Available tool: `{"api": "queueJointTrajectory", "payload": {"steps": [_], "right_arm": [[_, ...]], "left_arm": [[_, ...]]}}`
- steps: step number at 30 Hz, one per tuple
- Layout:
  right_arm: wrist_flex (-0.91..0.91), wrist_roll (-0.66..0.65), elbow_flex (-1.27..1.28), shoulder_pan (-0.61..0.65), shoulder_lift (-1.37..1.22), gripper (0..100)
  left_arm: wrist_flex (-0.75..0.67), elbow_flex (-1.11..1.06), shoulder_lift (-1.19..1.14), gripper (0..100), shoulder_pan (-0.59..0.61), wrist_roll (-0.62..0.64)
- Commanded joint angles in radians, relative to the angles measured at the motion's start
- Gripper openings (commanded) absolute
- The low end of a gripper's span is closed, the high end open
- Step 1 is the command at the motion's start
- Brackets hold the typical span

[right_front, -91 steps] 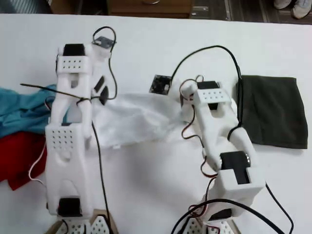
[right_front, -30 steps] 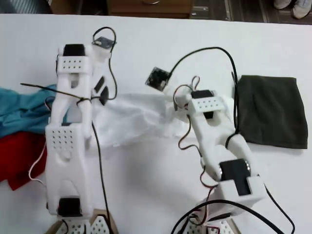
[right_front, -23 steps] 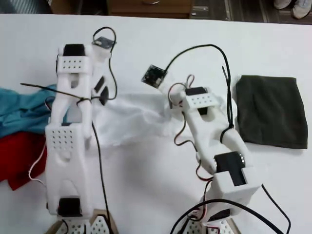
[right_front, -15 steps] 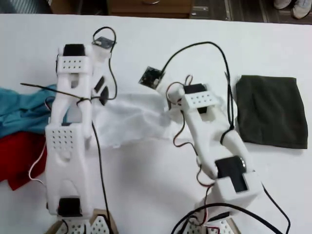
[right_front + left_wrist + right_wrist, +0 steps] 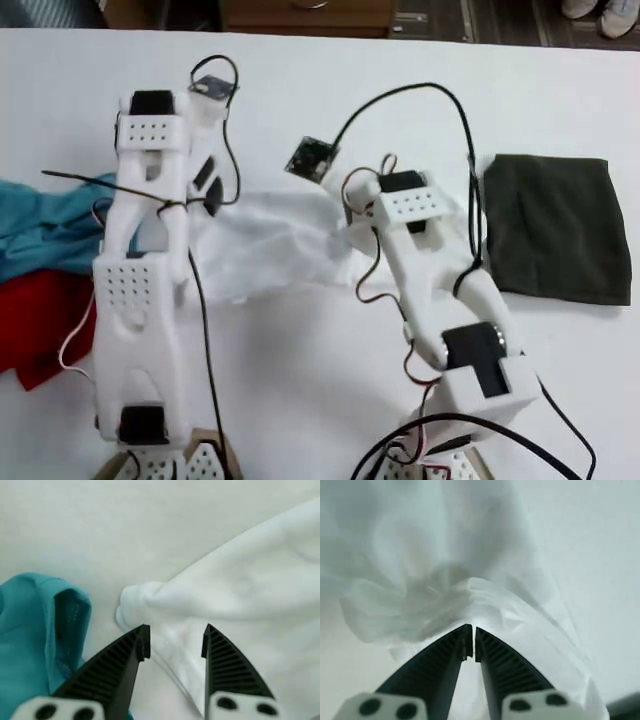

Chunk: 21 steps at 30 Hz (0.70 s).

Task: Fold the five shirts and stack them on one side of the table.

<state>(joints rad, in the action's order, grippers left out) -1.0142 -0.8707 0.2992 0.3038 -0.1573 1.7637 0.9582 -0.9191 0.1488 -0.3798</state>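
Your white shirt lies crumpled mid-tabletop, its long axis running 9 to 3 o'clock. Your left hand hangs wide open over its 9 o'clock end, gripping nothing, just beside the teal shirt. Your right hand is closed to a sliver, pinching a bunched fold at the 3 o'clock end. A folded dark shirt lies flat at 3 o'clock, a red shirt at 8 o'clock

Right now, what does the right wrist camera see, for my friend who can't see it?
The right gripper, its black fingers shut, pinches a bunched fold of the white shirt. The crumpled shirt lies on the table.
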Motion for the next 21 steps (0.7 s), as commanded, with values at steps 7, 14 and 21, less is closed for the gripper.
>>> {"api": "queueJointTrajectory", "payload": {"steps": [7,14,21], "right_arm": [[0.027,0.009,-0.034,0.136,-0.031,2.1],[0.025,0.009,-0.08,0.065,-0.073,2.1],[-0.15,0.009,-0.144,-0.065,0.156,2.1]], "left_arm": [[-0.005,0.002,0.083,20,-0.005,0.009],[-0.006,0.002,0.083,20,-0.005,0.005],[-0.008,0.012,0.083,20,-0.005,0.003]]}}
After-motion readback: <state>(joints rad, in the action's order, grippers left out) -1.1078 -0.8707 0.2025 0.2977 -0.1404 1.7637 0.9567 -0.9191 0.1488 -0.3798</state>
